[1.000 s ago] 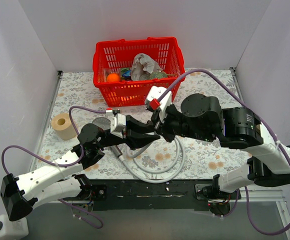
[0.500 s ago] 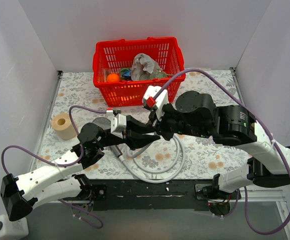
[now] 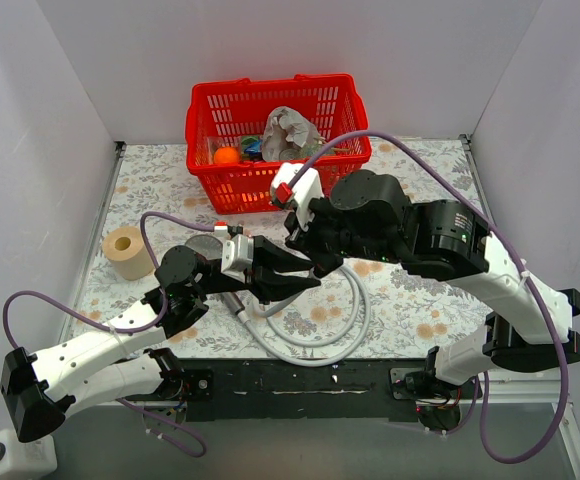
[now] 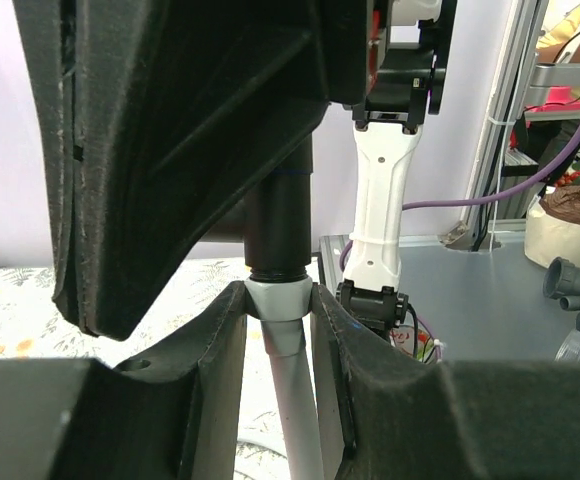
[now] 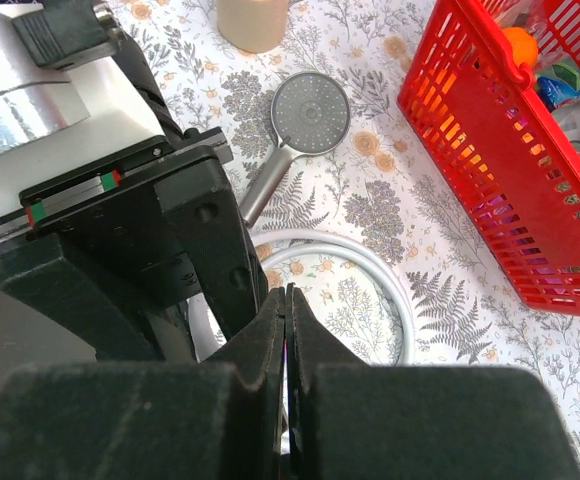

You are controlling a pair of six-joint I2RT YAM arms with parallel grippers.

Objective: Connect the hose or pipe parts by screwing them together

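Note:
The shower head (image 5: 310, 112) lies face up on the flowered cloth, its handle (image 5: 263, 188) running under my left gripper. In the top view only part of its disc (image 3: 202, 246) shows. The light-grey hose (image 3: 355, 320) lies coiled on the cloth (image 5: 370, 250). My left gripper (image 4: 278, 290) is shut on the hose's end nut (image 4: 276, 305), and the hose (image 4: 295, 400) hangs down between the fingers. A dark round part (image 4: 280, 215) butts on the nut's far end; what it is I cannot tell. My right gripper (image 5: 286, 300) is shut with nothing visible in it, right over the left gripper (image 3: 300, 280).
A red basket (image 3: 270, 185) with mixed items stands at the back, also to the right in the right wrist view (image 5: 490, 180). A beige paper roll (image 3: 125, 252) sits at the left. White walls close three sides. Purple cables loop over both arms.
The right arm has swung left and turned, bringing its wrist further over the left gripper. The left arm and the hose nut in it have stayed put.

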